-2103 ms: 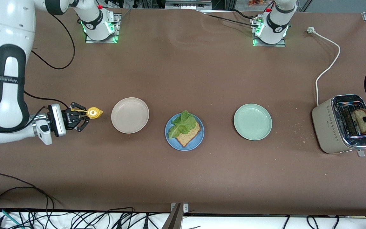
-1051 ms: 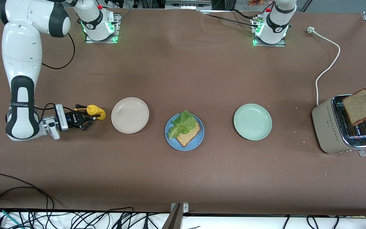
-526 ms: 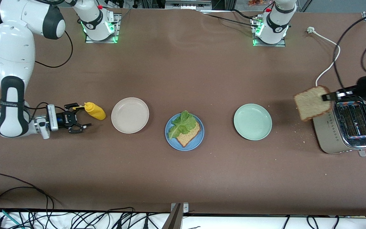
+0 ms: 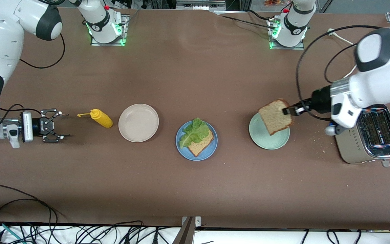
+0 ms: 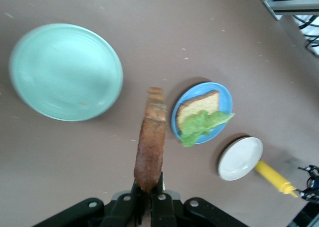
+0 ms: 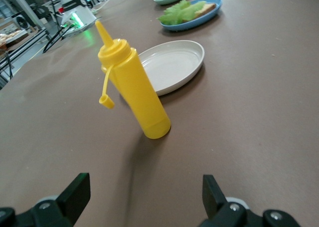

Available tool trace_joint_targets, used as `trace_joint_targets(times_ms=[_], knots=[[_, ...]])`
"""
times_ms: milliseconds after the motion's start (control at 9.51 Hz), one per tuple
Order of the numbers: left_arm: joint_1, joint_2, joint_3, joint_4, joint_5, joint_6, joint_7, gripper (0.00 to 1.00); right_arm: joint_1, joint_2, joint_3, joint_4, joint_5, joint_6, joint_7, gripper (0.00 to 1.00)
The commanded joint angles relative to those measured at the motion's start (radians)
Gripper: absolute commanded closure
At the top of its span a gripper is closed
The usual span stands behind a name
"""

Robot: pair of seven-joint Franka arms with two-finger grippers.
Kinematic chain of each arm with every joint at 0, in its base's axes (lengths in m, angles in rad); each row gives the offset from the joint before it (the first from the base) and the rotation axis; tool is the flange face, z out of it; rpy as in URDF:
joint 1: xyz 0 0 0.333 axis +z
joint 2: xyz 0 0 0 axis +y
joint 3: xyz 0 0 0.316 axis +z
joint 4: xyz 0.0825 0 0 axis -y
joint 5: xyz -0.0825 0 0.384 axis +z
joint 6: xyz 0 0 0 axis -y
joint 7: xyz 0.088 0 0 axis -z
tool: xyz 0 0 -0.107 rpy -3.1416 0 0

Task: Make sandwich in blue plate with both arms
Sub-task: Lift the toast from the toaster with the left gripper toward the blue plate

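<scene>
A matte brown table (image 4: pixel 195 183) fills the scene, with wide bare stretches between its things and toward both long edges.

The left gripper (image 4: pixel 288 110) is clamped on the corner of a bread slice (image 4: pixel 274 117), a rough brown square with a darker crust, held up over the mint plate (image 4: pixel 266 140). In the left wrist view the slice (image 5: pixel 151 147) shows edge-on, pinched between the fingers (image 5: pixel 159 194). A boxy beige toaster (image 4: pixel 367 142) with a chrome top stands at the left arm's end, close under that arm.

The blue plate (image 4: pixel 212 149), round and shallow, sits mid-table between the mint plate and a beige plate (image 4: pixel 138 122); on it lie a second slice (image 4: pixel 201 144) and a ruffled lettuce leaf (image 4: pixel 191 132).

The right gripper (image 4: pixel 63 125) hangs low over the table at the right arm's end, jaws spread wide and empty, with a clear gap to the yellow bottle (image 4: pixel 100 118). That smooth plastic bottle (image 6: pixel 130 87) stands just beside the beige plate, cap dangling.
</scene>
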Motion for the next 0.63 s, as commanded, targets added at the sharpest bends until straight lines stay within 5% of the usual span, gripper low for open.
trace_joint_targets(times_ms=[0,526], knots=[[-0.08,0.012,-0.047,-0.097,-0.067,0.246,-0.134,1.0,0.008,-0.089,-0.017,0.099,-0.117,-0.069,0.359,0.0],[-0.338,0.189,-0.033,-0.122,-0.057,0.741,-0.32,1.0,0.108,-0.241,-0.019,0.276,-0.343,-0.145,1.068,0.0]])
